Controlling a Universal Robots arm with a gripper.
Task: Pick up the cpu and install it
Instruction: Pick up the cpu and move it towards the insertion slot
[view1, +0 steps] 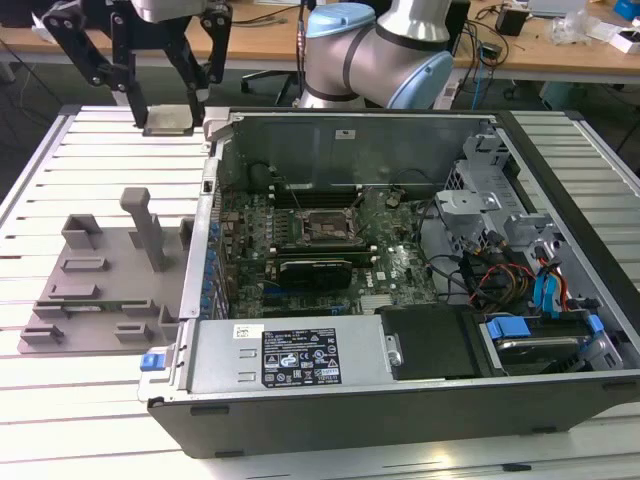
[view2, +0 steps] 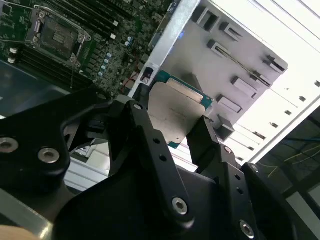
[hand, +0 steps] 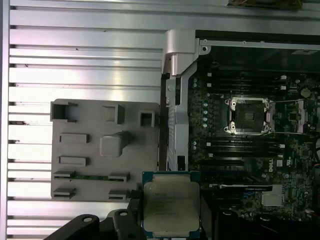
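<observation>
End effector (view2: 172, 120) is clamped on the cpu (hand: 171, 207), held between its two fingers. Below it lie the grey tray (hand: 95, 125) on the slatted counter (hand: 75, 50) and the open computer case (view1: 330, 420); desks (view1: 520, 55) stand beyond.

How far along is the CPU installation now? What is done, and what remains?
Done: the cpu is picked up, clear of the grey fixture tray. In hand: the gripper is shut on it and holds it in the air outside the computer case. Left: the motherboard socket is empty, so the installing is not yet done.
</observation>
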